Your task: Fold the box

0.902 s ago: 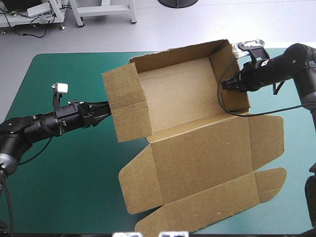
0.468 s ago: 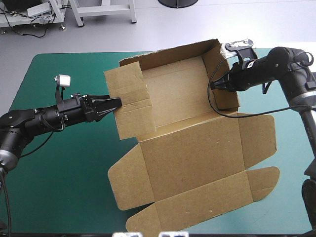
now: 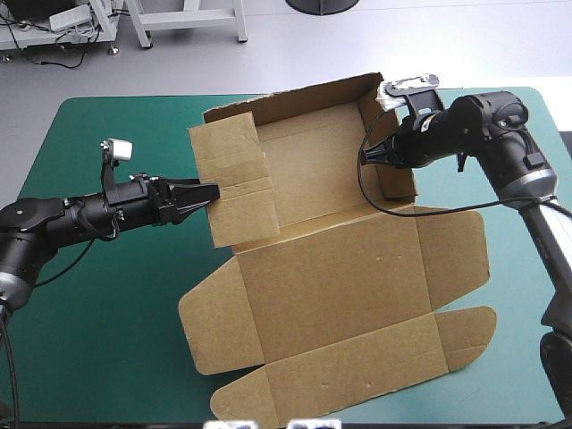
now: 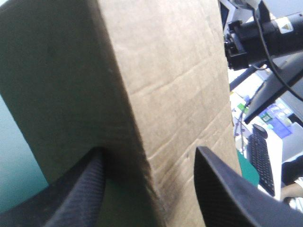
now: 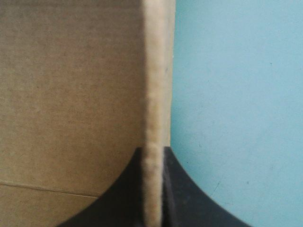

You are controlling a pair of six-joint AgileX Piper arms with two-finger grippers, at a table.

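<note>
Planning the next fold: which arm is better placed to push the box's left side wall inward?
Left. The left gripper has its fingers open astride that wall of the box; the right gripper is shut on the opposite wall.

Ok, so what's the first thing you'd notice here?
The big brown box, a half-built tray with its lid lying flat, covers the middle of the teal-green table. The left gripper straddles its left wall, and the right gripper pinches the right wall's edge.
</note>
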